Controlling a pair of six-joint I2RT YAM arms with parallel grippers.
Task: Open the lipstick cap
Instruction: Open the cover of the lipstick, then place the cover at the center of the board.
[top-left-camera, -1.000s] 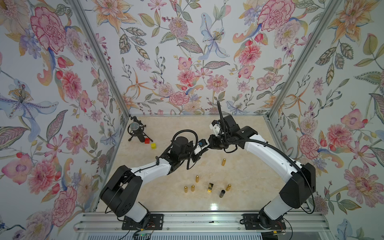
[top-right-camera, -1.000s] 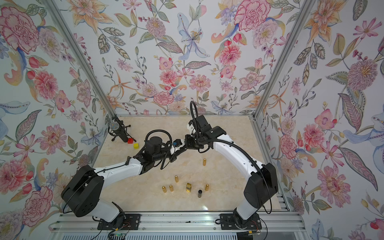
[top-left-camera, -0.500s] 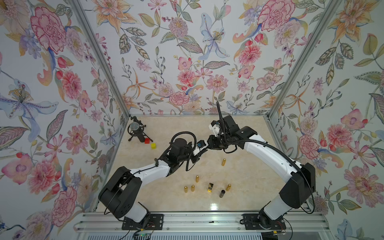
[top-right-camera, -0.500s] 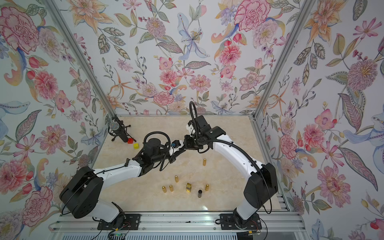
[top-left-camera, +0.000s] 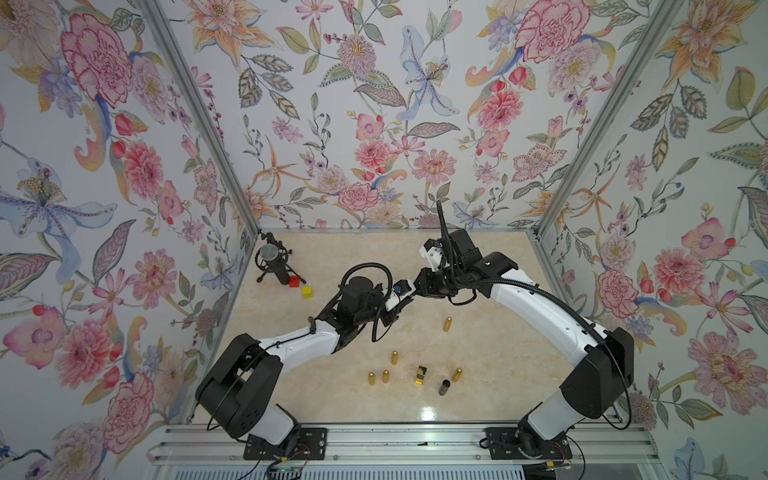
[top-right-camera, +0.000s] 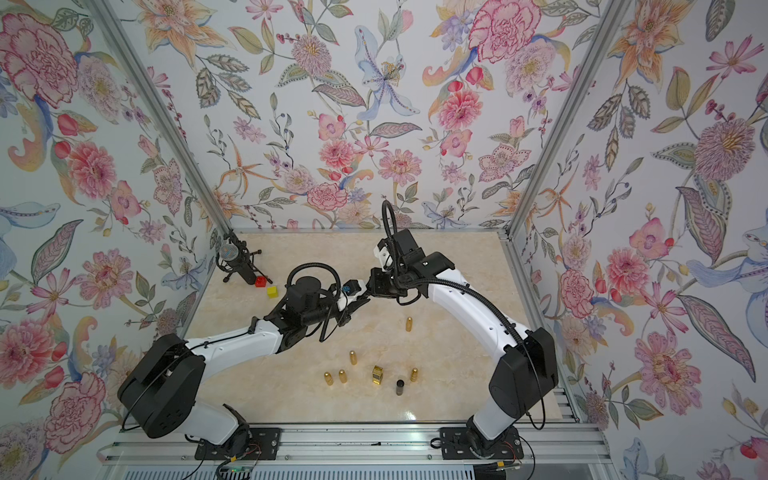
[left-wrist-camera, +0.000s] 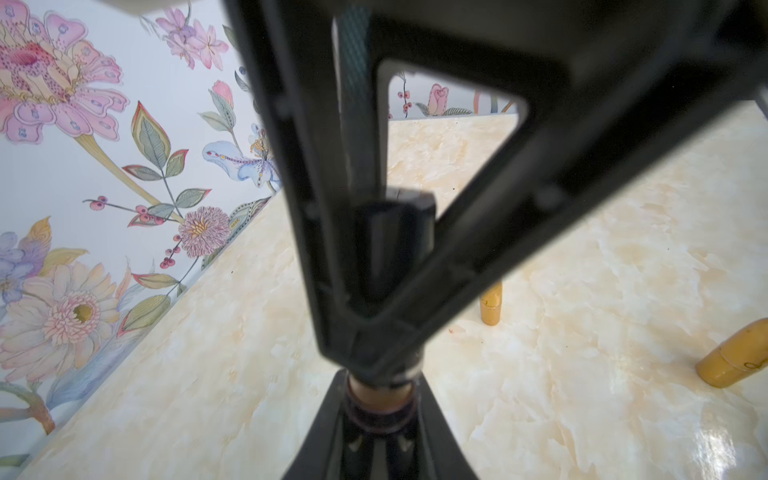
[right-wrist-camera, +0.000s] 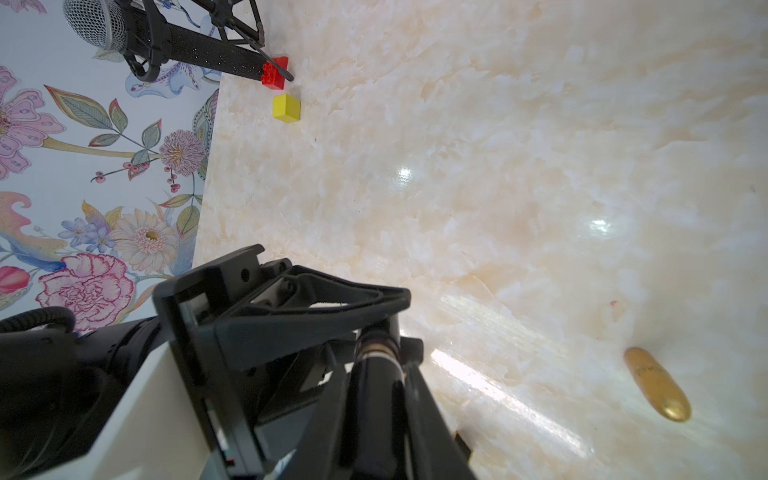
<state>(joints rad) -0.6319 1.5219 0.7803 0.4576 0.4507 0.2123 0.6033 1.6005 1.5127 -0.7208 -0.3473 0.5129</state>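
Left gripper (left-wrist-camera: 376, 328) is clamping its fingers narrowly onto one end of the black lipstick (left-wrist-camera: 392, 245), and the right gripper (right-wrist-camera: 380, 374) is pinching the other end just as tightly. The tube is therefore hanging in the air between them, clear of the table (top-left-camera: 353, 253). In both top views the pair is meeting a little toward 12 o'clock from the table's middle, the left arm reaching in from 7 o'clock and the right from 4 o'clock, and the fingers are hiding the lipstick there. Its long axis is running along the line joining the two wrists, roughly 8 o'clock to 2 o'clock. A copper band (right-wrist-camera: 376, 345) is showing between the two grips, which I am reading as the seam standing slightly open, though I cannot tell which end is the cap. The coming pull is likely needing to go straight along that axis, each arm drawing toward its own side. Farther out, gold lipsticks (top-left-camera: 394, 356) are sitting around 6 o'clock, a lone gold lipstick (top-left-camera: 447, 324) is at 4 o'clock, and a microphone (top-left-camera: 270, 255) is standing at 10 o'clock.
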